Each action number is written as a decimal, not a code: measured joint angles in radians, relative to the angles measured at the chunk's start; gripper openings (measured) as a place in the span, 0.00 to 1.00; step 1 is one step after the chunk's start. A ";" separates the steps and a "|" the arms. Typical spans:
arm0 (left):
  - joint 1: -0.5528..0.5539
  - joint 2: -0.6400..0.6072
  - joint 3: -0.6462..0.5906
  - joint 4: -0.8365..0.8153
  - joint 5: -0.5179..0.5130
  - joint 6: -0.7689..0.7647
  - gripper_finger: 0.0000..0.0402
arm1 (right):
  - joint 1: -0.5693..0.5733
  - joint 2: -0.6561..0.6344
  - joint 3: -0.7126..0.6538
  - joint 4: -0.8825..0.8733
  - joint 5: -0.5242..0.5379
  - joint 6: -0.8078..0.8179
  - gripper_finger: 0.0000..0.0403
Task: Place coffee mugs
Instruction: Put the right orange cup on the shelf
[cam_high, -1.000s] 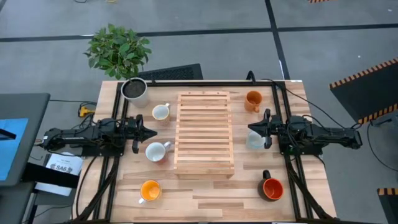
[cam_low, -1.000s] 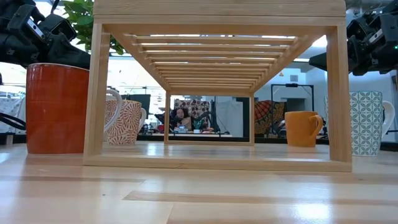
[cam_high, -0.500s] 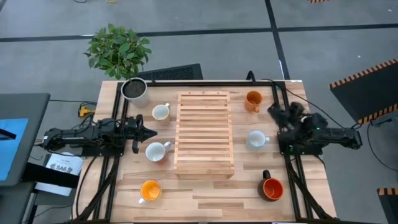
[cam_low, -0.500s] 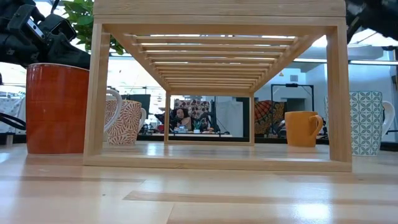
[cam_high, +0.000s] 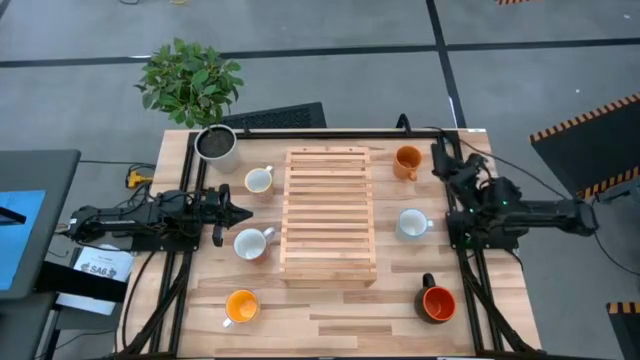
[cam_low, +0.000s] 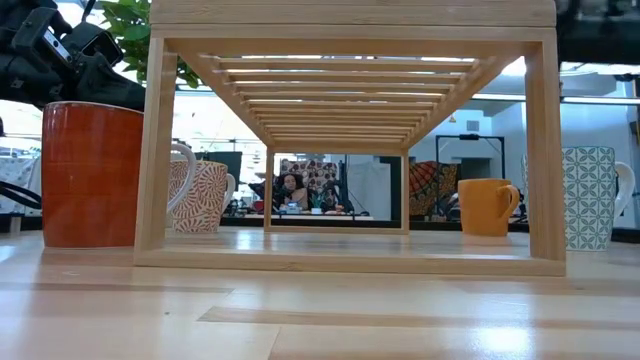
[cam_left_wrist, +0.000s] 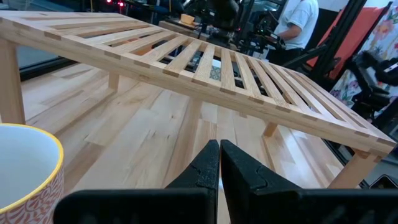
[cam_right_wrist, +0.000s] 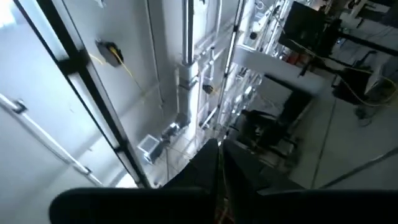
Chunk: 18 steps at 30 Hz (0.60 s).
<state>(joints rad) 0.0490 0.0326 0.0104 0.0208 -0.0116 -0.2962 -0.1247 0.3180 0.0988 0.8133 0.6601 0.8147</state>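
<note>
- The pale mug (cam_high: 411, 223) near the desk's right edge, a second ago covered by the right tool (cam_high: 441, 160), now stands bare and untouched; that tool has swung off it toward the far right corner, ending just beside the orange mug (cam_high: 406, 160), and its wrist view looks up into the room, fingers pressed together, gripping nothing
- No mug is on the slatted wooden rack (cam_high: 329, 211) at the desk's middle yet; the six stand around it, seemingly laid out so each arm can reach its own three; on the left side two white mugs (cam_high: 258, 180) (cam_high: 250, 243) and the yellow-orange mug (cam_high: 241, 306); on the right the red-orange mug (cam_high: 438, 302) near the front right corner
- The left tool (cam_high: 240, 212) has not moved; it waits between the two white mugs, fingers closed and empty
- The grey-white pot (cam_high: 215, 143) sits at the far left corner
</note>
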 joint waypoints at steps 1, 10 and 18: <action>0.000 0.000 0.000 0.000 0.000 0.000 0.00 | -0.009 0.061 0.033 -0.001 -0.014 -0.015 0.13; 0.000 0.000 0.000 0.000 0.000 0.000 0.00 | -0.168 0.484 0.563 -0.950 -0.045 0.070 0.19; 0.000 0.000 0.000 0.000 0.000 0.000 0.00 | -0.355 0.729 0.829 -1.736 -0.134 0.313 0.43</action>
<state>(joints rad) 0.0494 0.0326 0.0101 0.0210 -0.0120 -0.2964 -0.4801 1.0469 0.9275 -0.9228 0.5256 1.1281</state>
